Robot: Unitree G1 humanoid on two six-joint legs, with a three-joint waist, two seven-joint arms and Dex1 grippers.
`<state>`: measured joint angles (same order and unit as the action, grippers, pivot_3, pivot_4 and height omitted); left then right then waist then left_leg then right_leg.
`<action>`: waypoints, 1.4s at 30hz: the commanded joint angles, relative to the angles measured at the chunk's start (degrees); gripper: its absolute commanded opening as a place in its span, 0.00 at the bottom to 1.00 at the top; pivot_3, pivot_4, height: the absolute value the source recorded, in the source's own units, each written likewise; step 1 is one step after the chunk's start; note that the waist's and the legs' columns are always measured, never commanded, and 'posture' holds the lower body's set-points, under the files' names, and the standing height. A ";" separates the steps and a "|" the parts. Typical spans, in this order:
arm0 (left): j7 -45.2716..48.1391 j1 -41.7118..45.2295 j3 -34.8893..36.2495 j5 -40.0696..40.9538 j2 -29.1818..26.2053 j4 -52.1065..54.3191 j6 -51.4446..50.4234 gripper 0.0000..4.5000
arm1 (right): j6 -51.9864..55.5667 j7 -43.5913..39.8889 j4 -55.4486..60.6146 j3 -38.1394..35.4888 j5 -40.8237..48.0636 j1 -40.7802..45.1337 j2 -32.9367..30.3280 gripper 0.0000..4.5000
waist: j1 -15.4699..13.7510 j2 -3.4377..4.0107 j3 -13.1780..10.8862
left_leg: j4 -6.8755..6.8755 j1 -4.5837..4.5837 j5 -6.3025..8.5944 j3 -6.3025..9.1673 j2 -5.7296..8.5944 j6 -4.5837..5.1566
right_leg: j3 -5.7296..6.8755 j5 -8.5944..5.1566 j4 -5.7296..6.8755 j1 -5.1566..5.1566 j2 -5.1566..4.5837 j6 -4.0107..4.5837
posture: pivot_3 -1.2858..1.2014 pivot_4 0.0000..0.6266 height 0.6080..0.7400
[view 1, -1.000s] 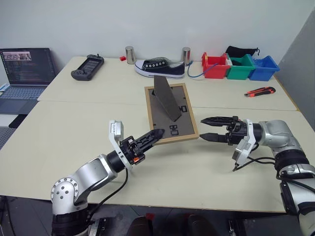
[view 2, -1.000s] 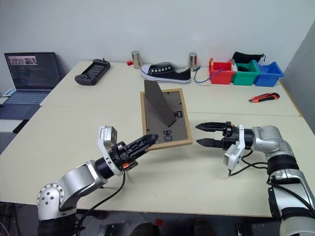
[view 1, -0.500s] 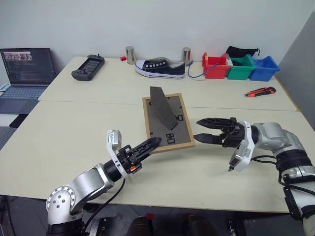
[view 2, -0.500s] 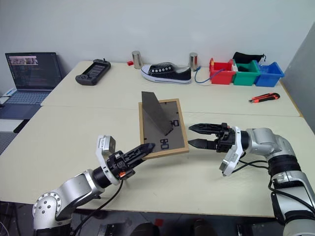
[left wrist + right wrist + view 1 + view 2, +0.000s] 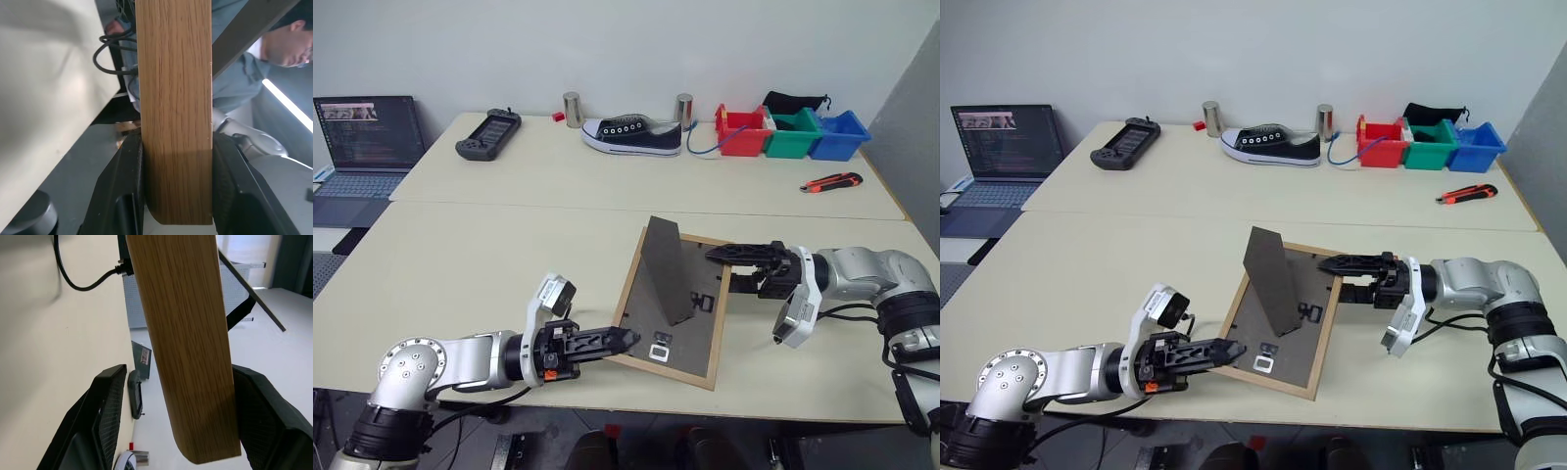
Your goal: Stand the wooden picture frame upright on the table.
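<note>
The wooden picture frame is at the near middle of the table, dark back facing up and fold-out stand sticking up. My left gripper is shut on the frame's near-left edge; in the left wrist view the wood is pinched between both fingers. My right gripper points left at the frame's far-right corner. It is open and straddles the rim. In the right wrist view the wood passes between the fingers with a gap on one side.
At the back stand a black shoe, two metal cylinders, a game controller and red, green and blue bins. A utility knife lies right, a laptop left. A person is nearby.
The frame has been pulled toward the near edge and turned clockwise. My left gripper drew back with it. My right gripper's fingers, earlier beside the frame, now straddle its corner.
</note>
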<state>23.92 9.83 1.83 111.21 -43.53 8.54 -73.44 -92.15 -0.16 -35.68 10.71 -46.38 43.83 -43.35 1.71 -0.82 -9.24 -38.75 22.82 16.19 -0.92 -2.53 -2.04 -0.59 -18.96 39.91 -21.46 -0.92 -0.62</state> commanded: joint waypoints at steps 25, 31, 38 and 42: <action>-10.81 -2.11 4.41 1.79 11.11 3.31 3.92 0.29 | 5.14 -6.02 23.14 4.78 13.79 -10.10 -2.35 0.72 | -0.04 0.02 0.01 | 0.00 -0.01 0.00 0.11 0.04 0.01 | -0.04 -0.02 0.02 0.03 -0.03 -0.04 | 0.52 0.24 1.00; -12.08 -2.36 4.72 1.79 12.05 3.77 4.19 0.29 | 4.19 -7.67 22.94 5.59 15.49 -10.23 -2.76 0.50 | -0.04 0.02 0.01 | 0.00 -0.01 0.00 0.11 0.04 0.01 | -0.03 -0.02 0.02 0.03 -0.03 -0.04 | 0.52 0.24 1.00; -12.75 -2.34 4.79 1.79 12.15 3.89 4.16 0.29 | 4.72 -8.90 21.17 5.54 15.32 -9.38 -1.44 0.34 | -0.04 0.02 0.01 | 0.00 -0.02 0.01 0.11 0.05 0.01 | -0.03 -0.02 0.01 0.03 -0.03 -0.04 | 0.52 0.24 1.00; -13.28 -2.58 4.81 1.79 11.96 4.33 4.44 0.29 | 4.15 -9.40 20.40 5.44 15.44 -9.23 -1.70 0.34 | -0.04 0.02 0.01 | 0.00 -0.02 0.00 0.11 0.04 0.01 | -0.02 -0.02 0.01 0.03 -0.03 -0.04 | 0.52 0.24 1.00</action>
<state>10.74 7.20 5.13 112.59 -31.34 11.03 -69.82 -87.06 -10.71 -15.43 16.86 -34.59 33.94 -45.31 1.67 -0.80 -9.22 -38.75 22.80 16.19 -0.81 -2.49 -2.03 -0.62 -18.99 39.93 -21.43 -0.95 -0.66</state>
